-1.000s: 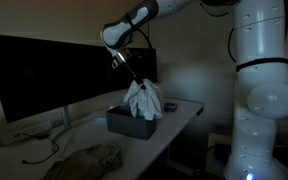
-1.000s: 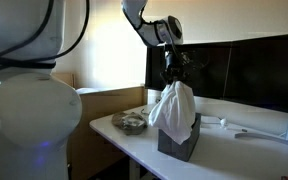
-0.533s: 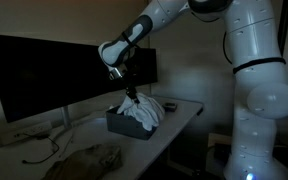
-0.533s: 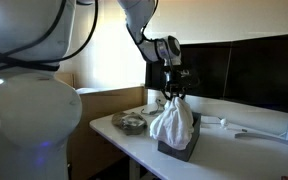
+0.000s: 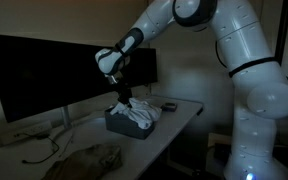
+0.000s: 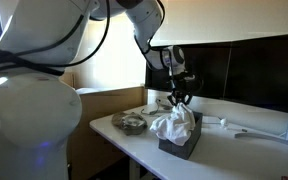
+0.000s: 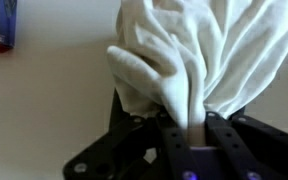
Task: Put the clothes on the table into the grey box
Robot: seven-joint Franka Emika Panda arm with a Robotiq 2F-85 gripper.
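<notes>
Hand (image 6: pixel 178 101) pinches white cloth (image 6: pixel 171 126) bunched atop the grey box (image 6: pixel 181 148).

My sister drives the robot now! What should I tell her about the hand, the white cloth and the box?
Gripper: shut on the white cloth, just above the grey box.
White cloth: bunched on top of the box, its top pinched between the fingers.
Brown crumpled cloth: lying on the table, outside the box.
Done: white cloth is over the box, not yet released.
Left: open the fingers, lift away, then fetch the brown cloth and box it too.
</notes>
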